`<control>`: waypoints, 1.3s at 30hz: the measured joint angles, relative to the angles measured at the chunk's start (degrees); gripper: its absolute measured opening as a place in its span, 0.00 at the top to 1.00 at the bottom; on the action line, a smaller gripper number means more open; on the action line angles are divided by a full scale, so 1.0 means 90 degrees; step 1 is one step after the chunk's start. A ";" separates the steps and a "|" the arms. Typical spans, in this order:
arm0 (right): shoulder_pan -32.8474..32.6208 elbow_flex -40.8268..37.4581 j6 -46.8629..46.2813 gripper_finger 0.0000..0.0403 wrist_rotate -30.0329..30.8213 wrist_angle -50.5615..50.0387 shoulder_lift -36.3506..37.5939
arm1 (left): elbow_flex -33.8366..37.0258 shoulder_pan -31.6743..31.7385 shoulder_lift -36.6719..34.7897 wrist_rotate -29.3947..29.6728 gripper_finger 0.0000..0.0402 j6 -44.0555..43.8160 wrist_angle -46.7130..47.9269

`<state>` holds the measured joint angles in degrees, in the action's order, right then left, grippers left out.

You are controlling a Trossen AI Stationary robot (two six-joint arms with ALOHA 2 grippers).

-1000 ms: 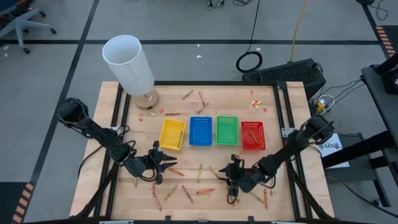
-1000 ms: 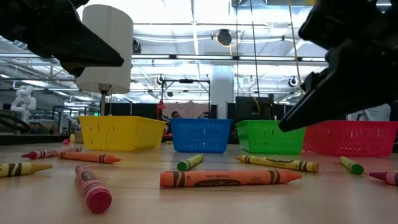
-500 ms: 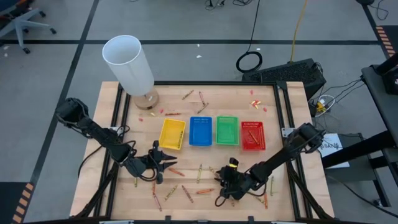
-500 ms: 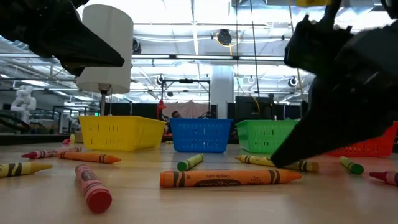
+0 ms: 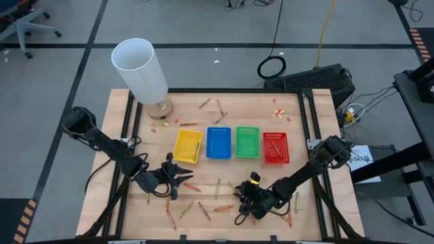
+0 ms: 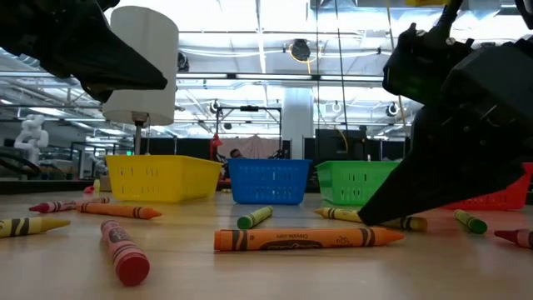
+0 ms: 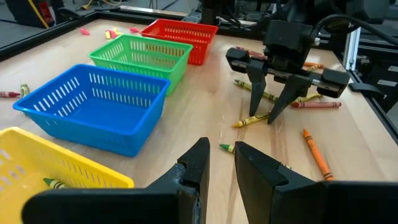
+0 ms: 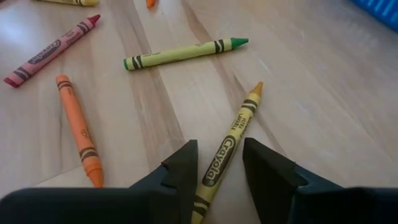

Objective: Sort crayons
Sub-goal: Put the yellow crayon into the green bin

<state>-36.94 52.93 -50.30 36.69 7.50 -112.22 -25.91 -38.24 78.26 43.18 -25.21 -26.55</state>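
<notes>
Several crayons lie loose on the wooden table (image 5: 312,224), most near the front. My right gripper (image 8: 217,167) is open and low over the table; its fingers stand on either side of a yellow crayon (image 8: 231,142) without touching it. It also shows in the left wrist view (image 7: 267,113) and the high view (image 5: 243,203). My left gripper (image 5: 178,178) is open and empty at the front left, and a green crayon tip (image 7: 227,148) lies ahead of its fingers. One crayon lies in the red tray (image 5: 275,147) and one in the yellow tray (image 7: 56,182).
Yellow (image 5: 188,145), blue (image 5: 218,142), green (image 5: 247,142) and red trays stand in a row mid-table. A white cylinder on a round base (image 5: 140,68) stands at the far left. An orange crayon (image 8: 78,127), a green one (image 8: 186,51) and a red one (image 8: 50,50) lie near my right gripper.
My right gripper has gone down toward the table and a little toward its left and near edges. It has tipped forward and now stands over the yellow crayon. My left arm has kept still.
</notes>
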 joint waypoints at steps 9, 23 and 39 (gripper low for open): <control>0.0018 -0.0007 0.0350 0.96 0.0241 -0.0125 -0.0012 | 0.0000 0.0000 0.0000 0.0017 0.82 -0.0008 0.0000; 0.0152 -0.0056 0.1461 0.99 0.0114 -0.0375 0.0468 | 0.0000 0.0000 0.0000 0.0090 0.82 -0.0109 0.0000; 0.0567 -0.0029 0.3659 0.99 0.0090 -0.0968 0.3265 | 0.0000 0.0002 0.0000 0.0927 0.82 0.1199 0.0000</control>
<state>-31.84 52.66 -17.37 37.49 -1.21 -82.84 -25.91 -38.22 78.26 51.52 -14.42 -26.55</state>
